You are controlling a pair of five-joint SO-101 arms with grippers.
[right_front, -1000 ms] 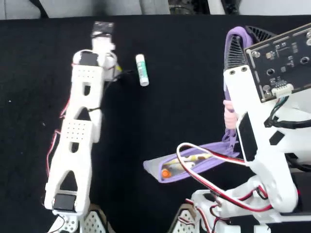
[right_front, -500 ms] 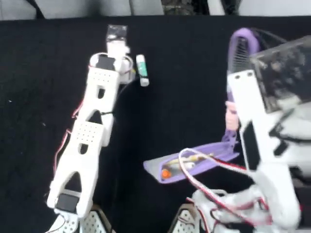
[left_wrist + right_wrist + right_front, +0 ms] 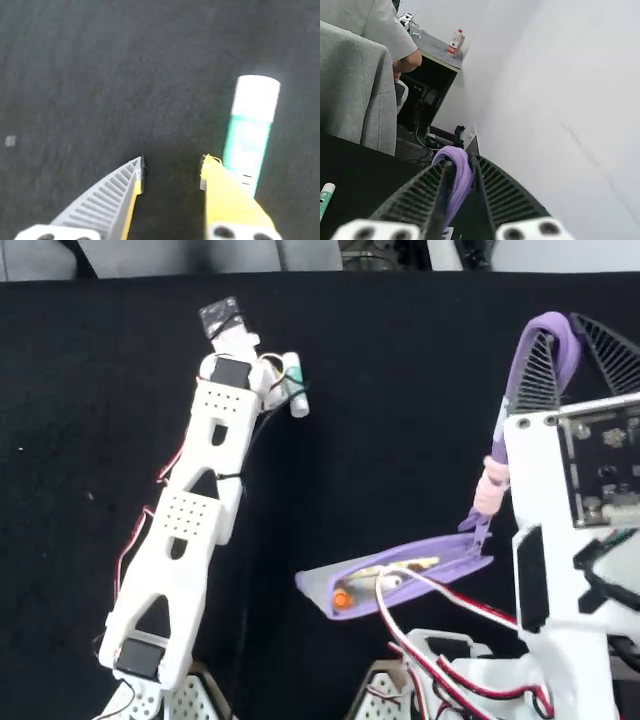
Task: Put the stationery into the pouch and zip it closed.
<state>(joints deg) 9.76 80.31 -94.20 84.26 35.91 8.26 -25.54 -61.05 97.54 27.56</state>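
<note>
1. Left gripper [image 3: 172, 167] out at the far side of the table [image 3: 400, 390], jaws spread wide with nothing between them.
2. Glue stick [image 3: 250, 125] flat on the black cloth, just to the right of that gripper: outside the gap, close beside the yellow finger [image 3: 225, 200]; touching or not, impossible to tell.
3. Long axis far-to-near, roughly in line with the fingers; likely just a small shift rightward needed to straddle it.
4. Right gripper [image 3: 460, 162] raised at the far right, clenched on the purple strap [image 3: 540, 350] of the pouch [image 3: 440, 565].
5. Pouch body at near centre, mouth open leftward, stationery already inside, well apart from the glue stick.
6. Left arm by far the nearer to the stick.
</note>
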